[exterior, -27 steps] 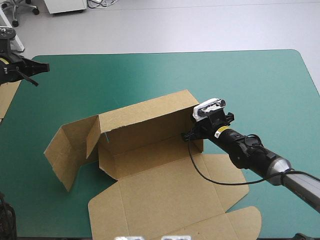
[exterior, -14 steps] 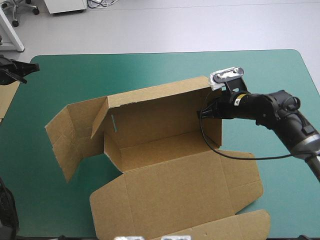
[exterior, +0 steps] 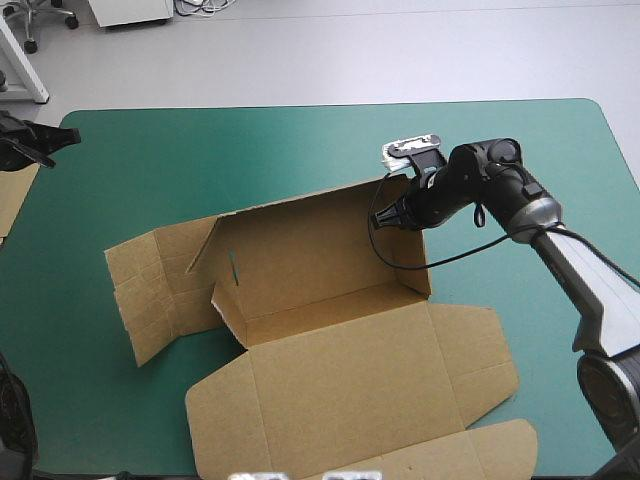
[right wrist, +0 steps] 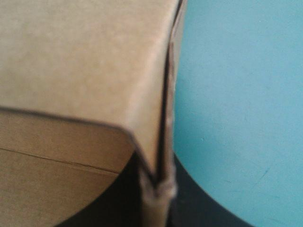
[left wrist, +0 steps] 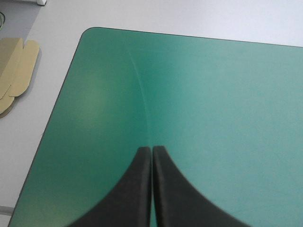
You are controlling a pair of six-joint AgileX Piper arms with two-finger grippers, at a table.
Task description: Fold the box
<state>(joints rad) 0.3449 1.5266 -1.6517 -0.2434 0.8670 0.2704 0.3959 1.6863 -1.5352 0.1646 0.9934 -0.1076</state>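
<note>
Box of brown cut board (exterior: 330, 300) sits mid-bench on the teal-green cover (exterior: 300, 140), only partly formed. Its long back wall (exterior: 320, 245) leans upright, and the right jaws pinch its far right corner, all but closed on the board's edge. The left side flaps (exterior: 150, 290) sprawl nearly flat and the lid panel (exterior: 350, 390) lies flat toward the near edge, so the side walls are yet to be raised and tucked. The left jaws are pressed together over bare cover near the far left corner, well apart from the box. Spare brown board (exterior: 14, 200) shows at the bench's left edge.
</note>
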